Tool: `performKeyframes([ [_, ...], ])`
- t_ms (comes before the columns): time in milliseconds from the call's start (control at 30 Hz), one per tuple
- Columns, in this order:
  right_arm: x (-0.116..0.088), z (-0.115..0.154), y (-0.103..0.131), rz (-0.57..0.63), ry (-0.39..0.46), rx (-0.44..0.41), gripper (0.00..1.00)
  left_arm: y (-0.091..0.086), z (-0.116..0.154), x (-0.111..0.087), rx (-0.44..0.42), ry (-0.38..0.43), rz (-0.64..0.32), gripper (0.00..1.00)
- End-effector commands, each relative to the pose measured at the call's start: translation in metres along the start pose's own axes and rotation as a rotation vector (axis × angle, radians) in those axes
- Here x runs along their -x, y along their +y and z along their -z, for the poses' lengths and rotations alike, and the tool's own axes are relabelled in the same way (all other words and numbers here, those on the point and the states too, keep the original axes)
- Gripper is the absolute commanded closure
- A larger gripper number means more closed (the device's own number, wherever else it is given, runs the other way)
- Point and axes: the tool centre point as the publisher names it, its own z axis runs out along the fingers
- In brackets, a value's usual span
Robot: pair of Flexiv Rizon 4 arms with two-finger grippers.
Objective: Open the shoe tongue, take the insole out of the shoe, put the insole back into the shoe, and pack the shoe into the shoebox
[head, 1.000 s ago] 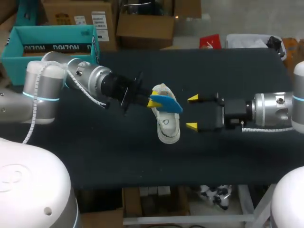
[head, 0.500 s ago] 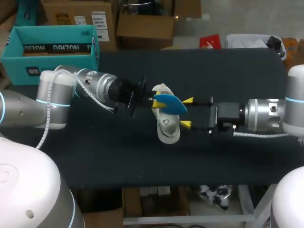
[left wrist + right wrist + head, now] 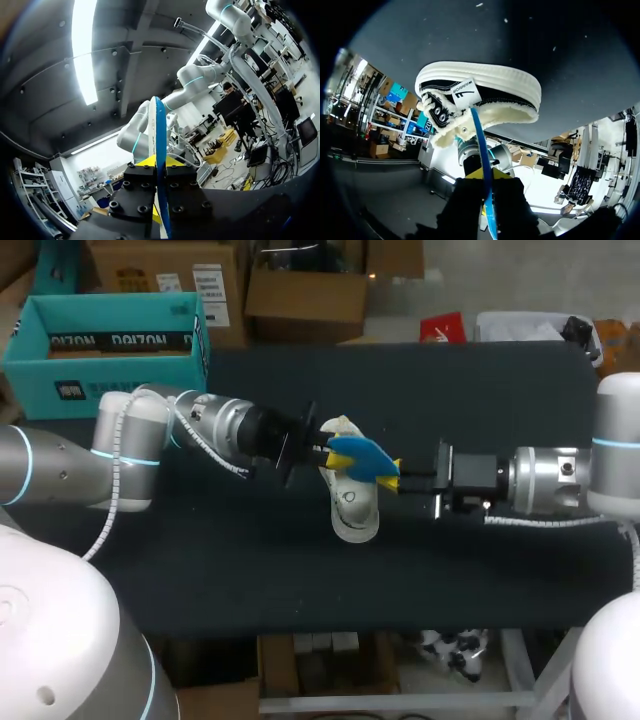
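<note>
Gripping blue insole (image 3: 360,455) just above shoe (image 3: 354,512), with left gripper (image 3: 326,453) and right gripper (image 3: 392,473) clamped on opposite ends.

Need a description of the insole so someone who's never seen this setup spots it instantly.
On the dark table, find the white-soled shoe lying near the middle. Just above it, the left gripper and right gripper meet from opposite sides, both pinching the insole. It is the only thin, bright blue, leaf-shaped piece there, unlike the bulky shoe beneath it.
</note>
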Motion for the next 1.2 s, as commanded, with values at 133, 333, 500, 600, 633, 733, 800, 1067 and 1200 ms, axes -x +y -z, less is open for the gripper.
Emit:
performKeyframes([
  [133, 0.0, 0.005, 0.002, 0.018, -0.014, -0.03, 1.0, 0.0, 0.005, 0.003, -0.008, 0.008, 0.025, 0.97],
  [333, 0.003, 0.008, -0.001, 0.065, -0.063, -0.058, 1.0, -0.017, 0.02, 0.008, 0.031, 0.059, 0.044, 0.0],
  [500, 0.011, 0.01, -0.003, 0.089, -0.107, -0.083, 1.0, -0.027, 0.036, 0.012, -0.013, 0.19, 0.149, 0.0],
  [600, 0.018, 0.008, -0.006, 0.088, -0.148, -0.077, 1.0, -0.029, 0.046, 0.013, -0.001, 0.291, 0.221, 0.0],
  [633, 0.021, 0.008, -0.007, 0.091, -0.163, -0.07, 1.0, -0.029, 0.051, 0.013, 0.04, 0.335, 0.231, 0.0],
  [733, 0.028, 0.005, -0.008, 0.095, -0.21, -0.074, 1.0, -0.03, 0.059, 0.011, 0.128, 0.43, 0.272, 0.0],
  [800, 0.032, 0.003, -0.009, 0.1, -0.227, -0.078, 1.0, -0.03, 0.064, 0.01, 0.188, 0.469, 0.294, 0.0],
  [1067, 0.041, 0.001, -0.01, 0.107, -0.237, -0.105, 1.0, -0.025, 0.071, 0.005, 0.425, 0.558, 0.363, 0.0],
  [1200, 0.043, 0.001, -0.01, 0.095, -0.234, -0.103, 1.0, -0.025, 0.071, 0.005, 0.425, 0.558, 0.363, 0.0],
])
